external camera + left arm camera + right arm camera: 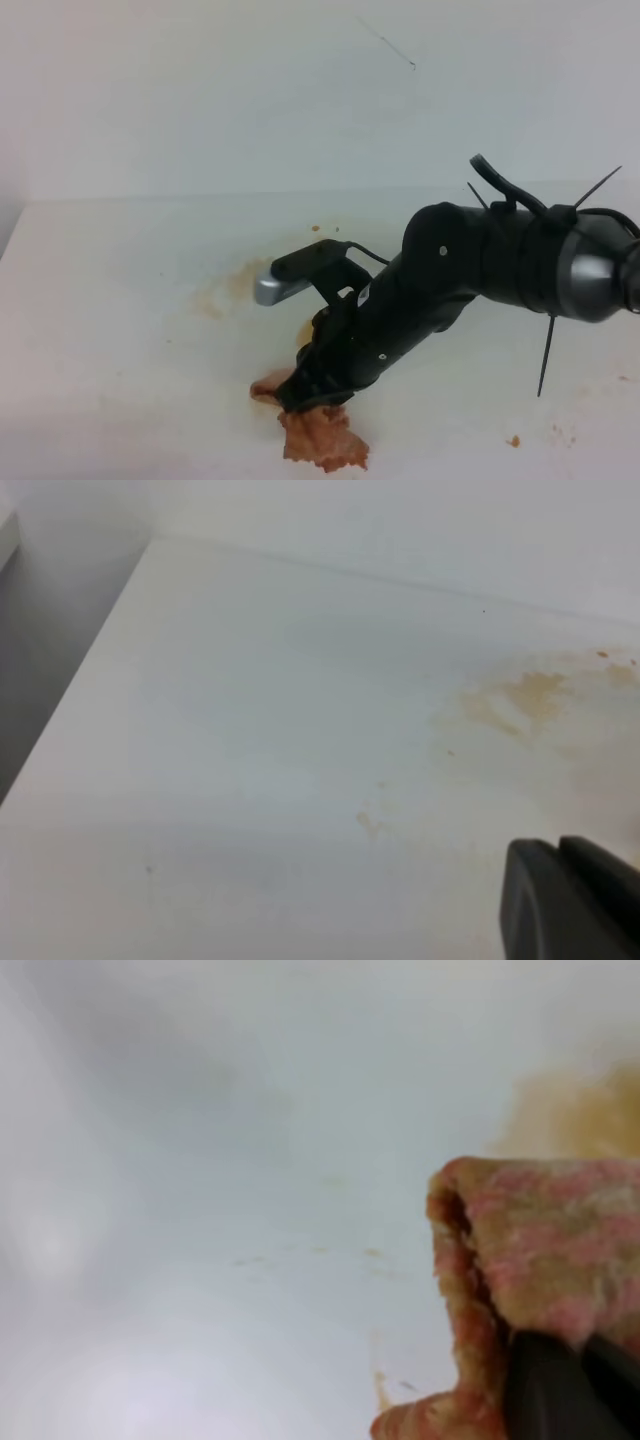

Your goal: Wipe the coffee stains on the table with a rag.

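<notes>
My right gripper (303,392) reaches across to the front middle of the white table (120,330) and is shut on the reddish-brown rag (322,436), pressing it onto the tabletop. In the right wrist view the rag (545,1250) fills the right side above a dark finger (555,1392), with a tan coffee stain (580,1110) behind it. A pale coffee smear (225,290) lies left of the arm and a darker patch (304,334) sits beside the gripper. The left wrist view shows the smear (520,700) and only a dark piece of the left gripper (570,900).
Small brown specks lie near the front right (514,440) and behind the arm (315,228). The table's left edge (70,710) drops off beside a grey wall. The matte white wall (250,90) rises behind the table. The right arm's black body (500,260) spans the right half.
</notes>
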You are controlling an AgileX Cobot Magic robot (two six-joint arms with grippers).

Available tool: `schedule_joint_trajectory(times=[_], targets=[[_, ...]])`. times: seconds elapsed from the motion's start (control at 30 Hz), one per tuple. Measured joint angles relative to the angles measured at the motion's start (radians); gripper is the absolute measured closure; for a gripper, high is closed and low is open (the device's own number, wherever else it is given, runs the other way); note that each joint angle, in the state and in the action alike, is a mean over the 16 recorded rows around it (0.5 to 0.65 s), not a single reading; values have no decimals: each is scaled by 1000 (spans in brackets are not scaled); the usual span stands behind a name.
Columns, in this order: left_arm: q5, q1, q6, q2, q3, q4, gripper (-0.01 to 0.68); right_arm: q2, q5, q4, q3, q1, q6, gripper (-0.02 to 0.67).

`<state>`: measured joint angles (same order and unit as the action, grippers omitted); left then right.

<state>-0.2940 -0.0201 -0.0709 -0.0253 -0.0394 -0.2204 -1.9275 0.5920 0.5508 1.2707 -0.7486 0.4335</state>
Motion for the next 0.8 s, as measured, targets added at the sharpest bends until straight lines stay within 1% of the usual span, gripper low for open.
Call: schedule_joint_trajectory(times=[0.23, 0.47, 0.63, 0.8], targets=[[0, 0, 0, 0, 0, 0, 672, -2, 96, 0, 78, -16, 31, 651], [1, 0, 0, 0, 0, 0, 672, -61, 144, -2, 106, -31, 68, 651], [1, 0, 0, 0, 0, 0, 672, -136, 178, -30, 153, -33, 70, 651], [1, 0, 0, 0, 0, 0, 672, -218, 208, -87, 242, -33, 49, 651]])
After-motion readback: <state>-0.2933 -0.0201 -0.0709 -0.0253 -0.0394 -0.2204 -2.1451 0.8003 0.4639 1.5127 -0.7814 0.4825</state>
